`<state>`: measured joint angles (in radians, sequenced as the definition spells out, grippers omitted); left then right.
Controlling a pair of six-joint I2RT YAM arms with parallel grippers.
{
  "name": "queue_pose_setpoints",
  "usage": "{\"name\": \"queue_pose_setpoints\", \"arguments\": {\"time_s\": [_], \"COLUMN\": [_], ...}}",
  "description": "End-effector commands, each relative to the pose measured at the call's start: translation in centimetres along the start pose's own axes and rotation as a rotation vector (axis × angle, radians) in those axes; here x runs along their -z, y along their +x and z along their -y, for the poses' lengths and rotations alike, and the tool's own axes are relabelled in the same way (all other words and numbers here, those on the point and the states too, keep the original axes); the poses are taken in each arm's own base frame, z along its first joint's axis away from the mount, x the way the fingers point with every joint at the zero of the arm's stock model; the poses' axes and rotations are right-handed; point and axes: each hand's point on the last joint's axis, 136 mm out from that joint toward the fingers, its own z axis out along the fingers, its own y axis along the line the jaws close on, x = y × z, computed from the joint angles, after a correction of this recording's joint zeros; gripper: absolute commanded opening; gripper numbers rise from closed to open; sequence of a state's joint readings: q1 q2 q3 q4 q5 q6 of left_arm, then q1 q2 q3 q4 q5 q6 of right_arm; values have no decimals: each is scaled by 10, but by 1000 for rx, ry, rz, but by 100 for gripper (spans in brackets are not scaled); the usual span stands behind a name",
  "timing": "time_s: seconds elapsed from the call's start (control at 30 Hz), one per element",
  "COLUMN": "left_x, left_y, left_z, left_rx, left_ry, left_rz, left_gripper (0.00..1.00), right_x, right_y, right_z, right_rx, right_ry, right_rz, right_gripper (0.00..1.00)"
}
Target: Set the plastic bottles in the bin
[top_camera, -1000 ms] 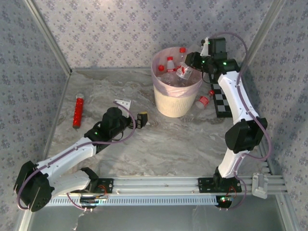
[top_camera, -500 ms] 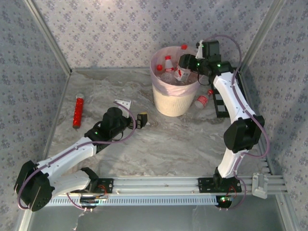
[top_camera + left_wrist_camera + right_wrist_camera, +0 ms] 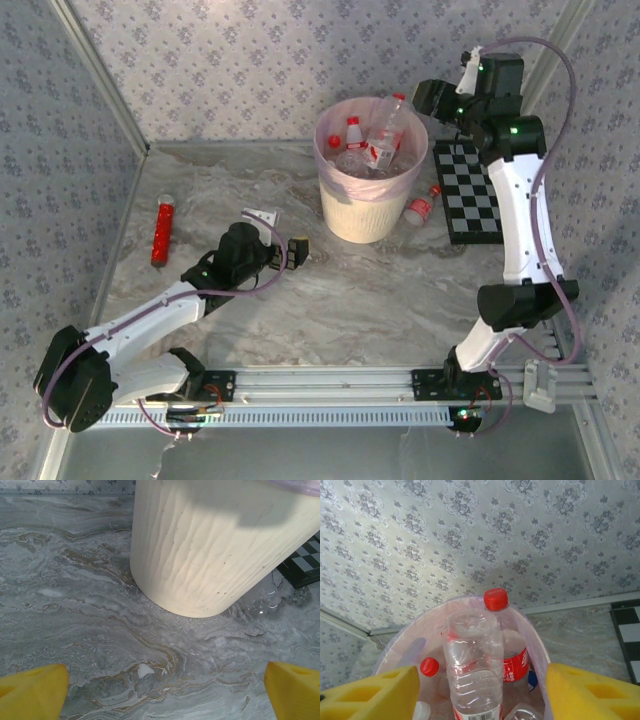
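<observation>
- Well, most of the job looks done: the bin (image 3: 362,215), far and a little right of the middle of the table (image 3: 330,300), is packed with bottles (image 3: 372,150). Red caps poke up, and one tall bottle leans out over the far right of the rim.
- One stray bottle (image 3: 420,210) lies on its side on the table, just right of the bin's base, between the bin and the chequered board (image 3: 472,195) (from the left wrist it is only a glassy smear by the bin's foot).
- The right gripper (image 3: 481,680) hangs high, up and to the right of the bin, looking down into it. Its jaws stand wide apart with nothing between them.
- The left gripper (image 3: 296,250) sits low over the table, left of the bin and nearer, pointing at the bin's wall. Its jaws are wide apart too, and empty.
- The red thing (image 3: 161,232) lying off to the left is a bottle too, so I'd say it goes in the bin.
- What is left, as I judge it, is those two bottles, and the right arm is the closer one for the one by the bin. Whether another bottle hides behind the bin I cannot tell.
</observation>
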<state>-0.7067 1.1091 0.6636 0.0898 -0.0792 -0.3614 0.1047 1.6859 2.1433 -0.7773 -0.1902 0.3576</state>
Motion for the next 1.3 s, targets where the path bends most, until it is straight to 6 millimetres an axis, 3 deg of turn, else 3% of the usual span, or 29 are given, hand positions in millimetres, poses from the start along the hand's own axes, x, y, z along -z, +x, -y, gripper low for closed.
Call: {"name": "queue_pose_setpoints", "arguments": {"time_s": [0.0,0.17,0.27,0.43,0.6,0.8,0.93,1.03,1.17,1.27], "left_x": [-1,0,0,0,-2,-10,-14,-15,-15,-13], "left_y": [-16,-18,-19,-22,-23,-22,-21,-19,-16,-15], "left_z": [7,10,10,11,11,12,14,14,12,11], "left_rx": [20,28,30,31,31,28,28,30,34,34], "left_ry": [29,38,38,40,37,35,44,46,41,36], "left_rz": [34,32,31,34,32,18,8,4,-1,0], "left_gripper": [100,100,100,100,100,100,100,100,100,100], "right_x": [-21,-48,-69,-95,-92,-77,-84,-92,-96,-85], "right_y": [8,-1,-4,16,35,56,79,90,90,72], "right_z": [-6,-15,-13,1,18,44,65,70,69,62], "right_rx": [37,83,95,107,121,95,38,14,-4,5], "right_ry": [-21,-31,-19,24,73,114,125,101,83,74], "right_rz": [-30,-7,-5,-80,-117,-119,-169,-196,-220,-184], "right_gripper": [61,58,66,63,52,51,51,51,54,62]}}
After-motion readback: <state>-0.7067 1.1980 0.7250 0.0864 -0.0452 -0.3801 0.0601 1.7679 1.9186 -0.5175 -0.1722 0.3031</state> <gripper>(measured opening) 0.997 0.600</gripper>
